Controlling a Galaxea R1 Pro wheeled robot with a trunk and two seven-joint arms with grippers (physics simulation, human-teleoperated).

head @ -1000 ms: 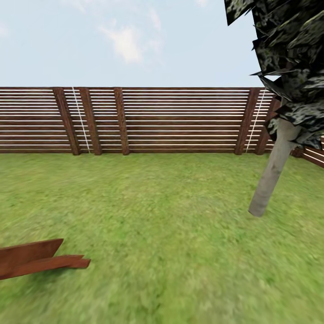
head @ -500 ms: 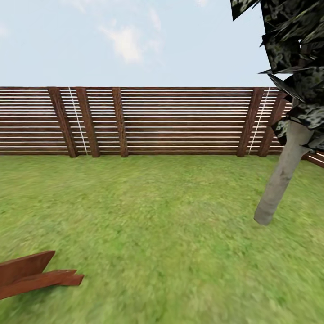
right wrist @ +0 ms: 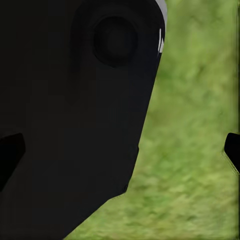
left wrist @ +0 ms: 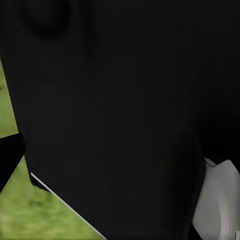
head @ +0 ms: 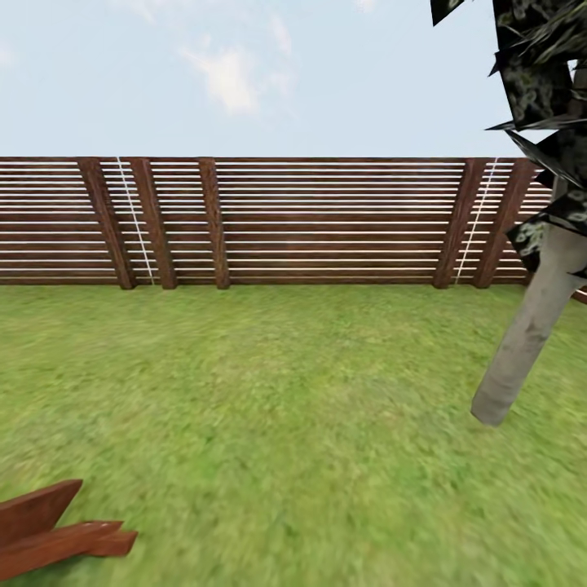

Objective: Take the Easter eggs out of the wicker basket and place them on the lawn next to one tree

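While the head view looks out over the lawn (head: pixel 293 424), no eggs and no wicker basket appear, so which way they lie from the jaws, and which arm is nearer, cannot be told. My judgement is that the robot is in transit and must find the basket before any reach can be planned.

What does show is a tree (head: pixel 522 350) at the right of the head view. Its trunk is pale grey-brown, smooth and bare, its long axis leaning from the foot on the grass up towards the right edge. Its foliage is dark and jagged rather than light green, but any tree will do for the task. A fence (head: pixel 310 220) of brown horizontal slats with slanted posts closes the far side of the garden under a pale sky. At the lower left lie brown wooden boards (head: pixel 49 530), flat and sharp-edged, resting on the mottled, slightly blurred grass.

Both wrist views are largely blocked by dark robot bodywork with grass beside it; whether either pair of jaws is released or clenched cannot be told.
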